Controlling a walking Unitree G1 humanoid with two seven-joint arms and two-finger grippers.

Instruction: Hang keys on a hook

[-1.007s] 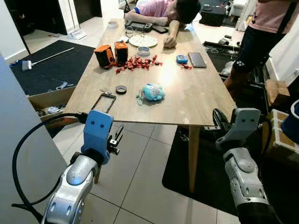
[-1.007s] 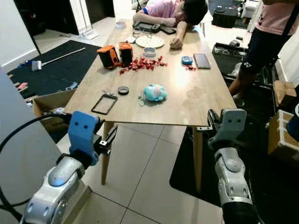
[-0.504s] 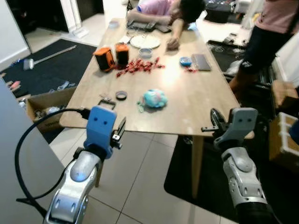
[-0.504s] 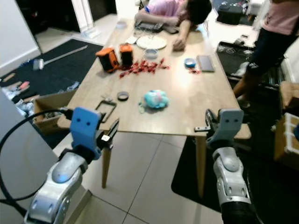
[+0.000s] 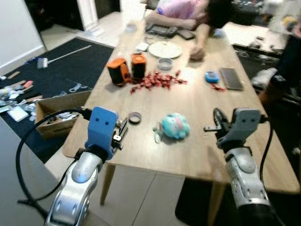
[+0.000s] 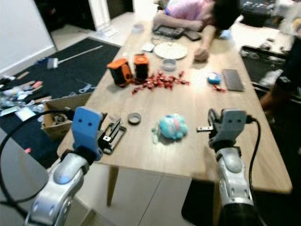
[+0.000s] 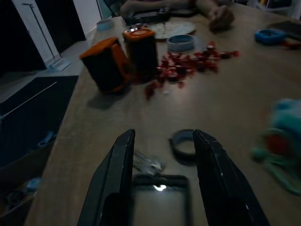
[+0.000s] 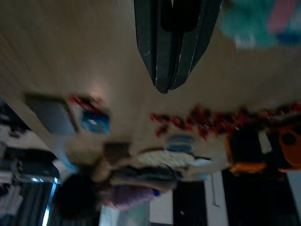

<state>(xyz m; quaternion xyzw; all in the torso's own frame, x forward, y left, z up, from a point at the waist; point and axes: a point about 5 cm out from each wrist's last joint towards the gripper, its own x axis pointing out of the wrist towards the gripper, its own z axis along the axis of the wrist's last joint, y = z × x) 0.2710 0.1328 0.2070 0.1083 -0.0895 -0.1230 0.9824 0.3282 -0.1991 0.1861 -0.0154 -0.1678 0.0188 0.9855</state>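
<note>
Closer to the desk [image 5: 197, 117] than a second ago, the left tool [image 7: 160, 181] is hovering released, straddling a dark frame [image 7: 160, 197] with the keys [image 7: 146, 162] just beyond: lower squarely over the keys before clenching; the right tool [image 8: 168, 70] is hanging clenched, empty.

Wooden table [image 6: 197, 113]: teal plush toy [image 6: 172, 127] at centre, black ring [image 6: 134, 118] at nine o'clock from it, red candies [image 6: 157, 82] and two orange-black boxes [image 6: 128, 69] toward eleven. Left gripper [image 6: 111, 133] over phone-shaped frame [image 6: 115, 133]; right gripper [image 6: 211, 123] at three o'clock from toy. Person [image 6: 197, 12] slumped at twelve.
</note>
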